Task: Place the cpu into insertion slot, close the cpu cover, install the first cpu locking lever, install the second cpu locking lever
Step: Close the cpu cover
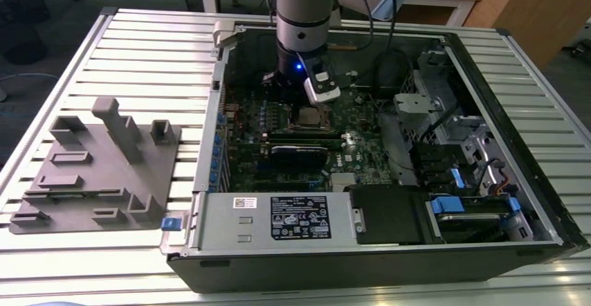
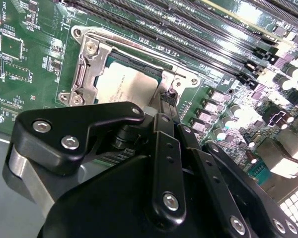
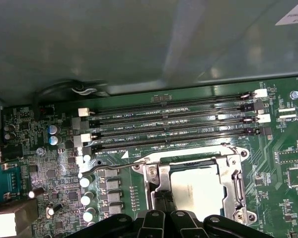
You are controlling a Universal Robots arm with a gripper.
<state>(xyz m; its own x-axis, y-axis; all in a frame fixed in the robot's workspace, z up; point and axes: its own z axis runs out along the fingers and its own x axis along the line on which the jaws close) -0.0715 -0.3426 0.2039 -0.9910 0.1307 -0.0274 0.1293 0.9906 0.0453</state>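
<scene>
One cpu (image 3: 196,186): sat flat in the insertion slot (image 3: 192,163), silvery top up; also seen in the second wrist view (image 2: 126,87).
Slot position: centre of the exterior view, slightly above middle (image 1: 311,118), on the green circuit board (image 1: 248,164).
Cpu cover (image 2: 84,74): silver frame lay down around the chip's edges, and the chip top showed through its opening in both wrist views.
Lever: a thin silver bar (image 2: 139,45) ran along the cover's edge on the side of the long memory slots (image 3: 174,126); could not tell if it was latched.
Gripper (image 2: 166,101): fingertips drawn together, low at one edge of the cover just beside the chip; could not make out anything clamped between them. Same pose in the first wrist view (image 3: 161,198).
Arm (image 1: 305,8): came down from the top centre of the exterior view into the open computer case (image 1: 369,268).
Black card (image 1: 297,155): on the board just below the slot in the exterior view.
Labelled silver box (image 1: 231,216): lower centre, inside the case.
Grey fixture block (image 1: 93,174): at the exterior view's left, outside the case, well apart from the gripper.
Support: the case and fixture rested on a slatted metal table (image 1: 138,57).
</scene>
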